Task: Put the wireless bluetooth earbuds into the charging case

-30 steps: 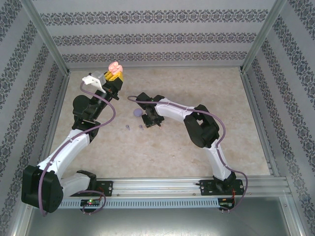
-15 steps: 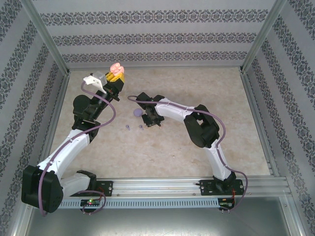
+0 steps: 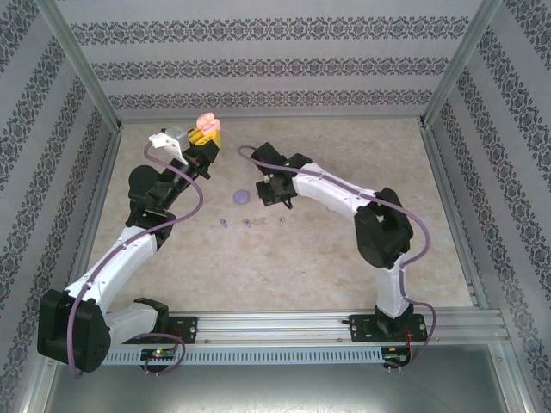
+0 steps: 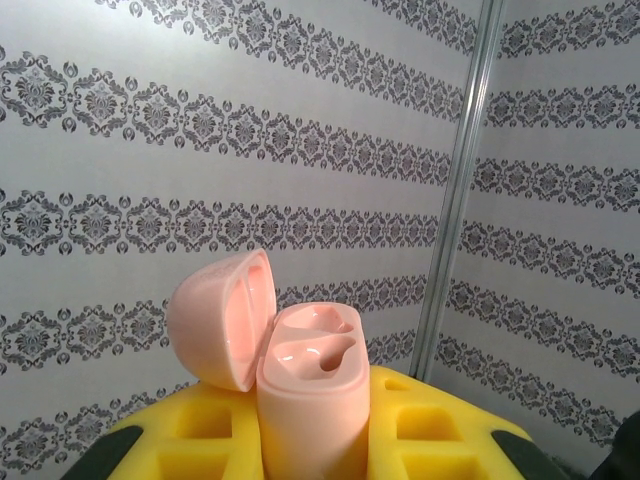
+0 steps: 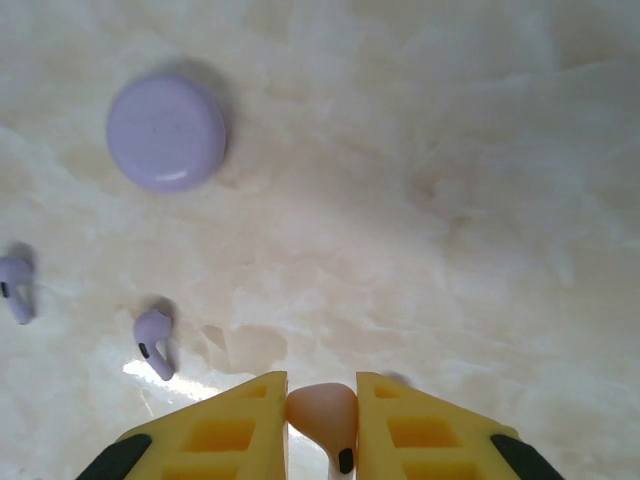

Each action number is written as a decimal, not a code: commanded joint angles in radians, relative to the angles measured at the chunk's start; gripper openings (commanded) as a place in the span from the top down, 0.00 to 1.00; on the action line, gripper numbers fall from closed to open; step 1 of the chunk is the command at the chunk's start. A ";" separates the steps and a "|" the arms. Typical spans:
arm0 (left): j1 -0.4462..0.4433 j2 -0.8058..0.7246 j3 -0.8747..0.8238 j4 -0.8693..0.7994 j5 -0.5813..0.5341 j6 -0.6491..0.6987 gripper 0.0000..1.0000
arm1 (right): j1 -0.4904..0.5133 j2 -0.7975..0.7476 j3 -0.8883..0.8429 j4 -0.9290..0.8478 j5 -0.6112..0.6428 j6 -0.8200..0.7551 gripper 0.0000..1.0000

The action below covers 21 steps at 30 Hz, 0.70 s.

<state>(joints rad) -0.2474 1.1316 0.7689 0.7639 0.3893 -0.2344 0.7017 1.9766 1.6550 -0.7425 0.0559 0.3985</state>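
Spanning the whole scene, the marble tabletop (image 3: 344, 258) carries the loose pieces while both arms work above it. The left arm (image 3: 120, 254) reaches toward the far left corner. The left jaws are clamped on the sides of the pink charging case (image 4: 310, 410), which stands upright with its lid (image 4: 220, 320) hinged back and both sockets apparently empty. The right arm (image 3: 331, 191) hangs over the middle, well apart from that case. The right jaws are pinched together on one pinkish-beige earbud (image 5: 325, 410), its stem running back between them.

On the surface lies a closed purple case (image 5: 167, 131), with two purple earbuds (image 5: 153, 343) near it and apart from each other. A tiny pale speck (image 3: 281, 222) beside them may be the matching pinkish earbud, but it is too small to tell.

The pinch sits on a rounded bulb, so the earbud could squirt out during the carry. With the stem facing the wrist, it may meet the socket bulb-first and jam. A hard push could tilt the case in its grip.
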 commanded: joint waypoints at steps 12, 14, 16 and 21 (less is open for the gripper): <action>-0.009 -0.005 0.008 0.018 0.165 0.099 1.00 | -0.079 -0.391 -0.003 0.025 0.090 -0.053 0.80; -0.020 0.006 -0.003 0.030 0.186 0.134 1.00 | -0.081 -0.429 0.011 0.028 0.099 -0.070 0.80; -0.040 0.015 -0.012 0.021 0.191 0.184 1.00 | -0.082 -0.464 0.020 0.040 0.108 -0.083 0.80; -0.125 0.049 -0.025 -0.030 0.164 0.358 1.00 | -0.081 -0.535 0.026 0.085 0.094 -0.109 0.80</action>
<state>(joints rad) -0.3191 1.1641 0.7589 0.7437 0.5465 -0.0315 0.6239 1.4857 1.6562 -0.6945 0.1349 0.3283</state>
